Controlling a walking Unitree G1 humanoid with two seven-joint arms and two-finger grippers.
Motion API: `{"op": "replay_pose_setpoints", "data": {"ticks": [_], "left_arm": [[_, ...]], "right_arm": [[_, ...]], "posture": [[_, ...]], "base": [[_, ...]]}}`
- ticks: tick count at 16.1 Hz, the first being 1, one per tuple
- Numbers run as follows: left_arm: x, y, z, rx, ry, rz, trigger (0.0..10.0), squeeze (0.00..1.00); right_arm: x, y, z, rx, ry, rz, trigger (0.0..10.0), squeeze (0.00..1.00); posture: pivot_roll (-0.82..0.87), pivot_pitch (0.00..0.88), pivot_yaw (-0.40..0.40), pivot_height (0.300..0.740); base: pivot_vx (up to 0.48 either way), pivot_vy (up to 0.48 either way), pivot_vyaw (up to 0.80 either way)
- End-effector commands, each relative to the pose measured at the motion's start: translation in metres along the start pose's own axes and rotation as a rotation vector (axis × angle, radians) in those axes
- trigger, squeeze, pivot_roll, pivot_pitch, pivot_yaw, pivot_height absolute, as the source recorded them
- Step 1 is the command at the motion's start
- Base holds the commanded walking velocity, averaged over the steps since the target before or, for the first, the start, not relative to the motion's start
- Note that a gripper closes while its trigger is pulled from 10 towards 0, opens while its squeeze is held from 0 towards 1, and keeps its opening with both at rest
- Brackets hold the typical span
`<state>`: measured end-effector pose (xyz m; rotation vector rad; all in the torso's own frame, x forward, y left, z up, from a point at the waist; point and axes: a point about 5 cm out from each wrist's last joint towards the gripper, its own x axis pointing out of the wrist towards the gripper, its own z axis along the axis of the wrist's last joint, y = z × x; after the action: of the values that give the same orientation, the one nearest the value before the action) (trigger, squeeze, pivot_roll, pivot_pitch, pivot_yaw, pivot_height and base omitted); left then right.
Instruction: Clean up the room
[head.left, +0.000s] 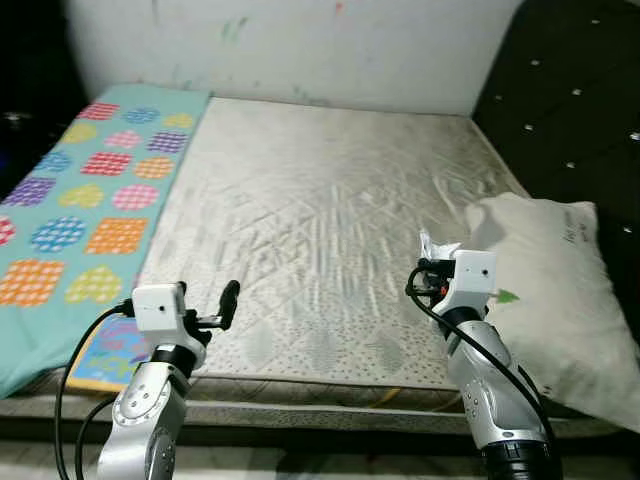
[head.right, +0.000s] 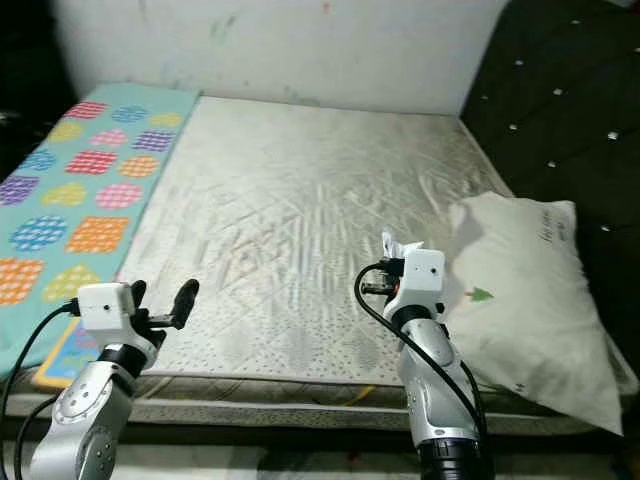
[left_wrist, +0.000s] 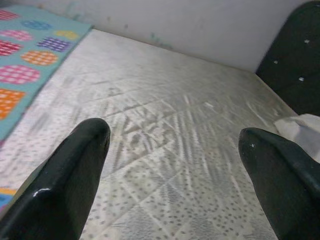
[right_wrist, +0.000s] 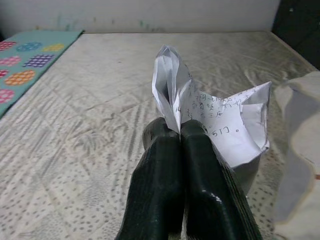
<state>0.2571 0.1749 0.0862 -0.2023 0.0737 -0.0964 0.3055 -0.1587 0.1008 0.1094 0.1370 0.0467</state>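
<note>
Right gripper (right_wrist: 181, 131) is clamped on crumpled paper (right_wrist: 215, 117), held above mattress (head.left: 320, 220) at lower right of frame, near pillow (head.left: 555, 290). Left gripper (left_wrist: 175, 145) is spread wide, w/ nothing held. Pick-up step looks done; next, paper prob. needs carrying to a bin.

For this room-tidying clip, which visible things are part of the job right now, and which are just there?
In the job:
crumpled paper, pinched in the right gripper
left gripper, open over the mattress

Just there:
white pillow
patterned teal blanket
black headboard
</note>
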Motion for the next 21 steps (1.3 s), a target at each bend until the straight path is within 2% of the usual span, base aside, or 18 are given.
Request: {"op": "replay_pose_setpoints", "data": {"ticks": [1, 12, 16, 21], "left_arm": [[-0.0006, -0.0015, 0.0003, 0.000, -0.004, -0.009, 10.0, 0.00], [-0.0003, -0.0005, -0.0009, -0.004, -0.001, -0.007, 10.0, 0.00], [-0.0005, -0.0014, 0.0003, -0.012, -0.010, -0.019, 10.0, 0.00], [-0.0008, -0.0027, 0.0005, -0.014, -0.010, -0.032, 10.0, 0.00]], "right_arm": [[0.0009, -0.0012, 0.0050, -0.007, -0.018, 0.002, 10.0, 0.00], [0.0010, 0.0016, 0.0018, -0.023, -0.005, 0.014, 10.0, 0.00], [0.0009, 0.0012, 0.0015, -0.013, -0.009, 0.013, 10.0, 0.00], [0.0004, -0.0001, 0.0014, -0.017, -0.008, 0.007, 10.0, 0.00]], "posture": [[-0.09, 0.000, -0.050, 0.740], [-0.09, 0.000, -0.048, 0.740], [-0.09, 0.000, -0.048, 0.740], [-0.10, 0.000, -0.046, 0.740]], "base": [[0.000, 0.000, 0.00], [0.000, 0.000, 0.00], [0.000, 0.000, -0.80], [0.000, 0.263, -0.80]]}}
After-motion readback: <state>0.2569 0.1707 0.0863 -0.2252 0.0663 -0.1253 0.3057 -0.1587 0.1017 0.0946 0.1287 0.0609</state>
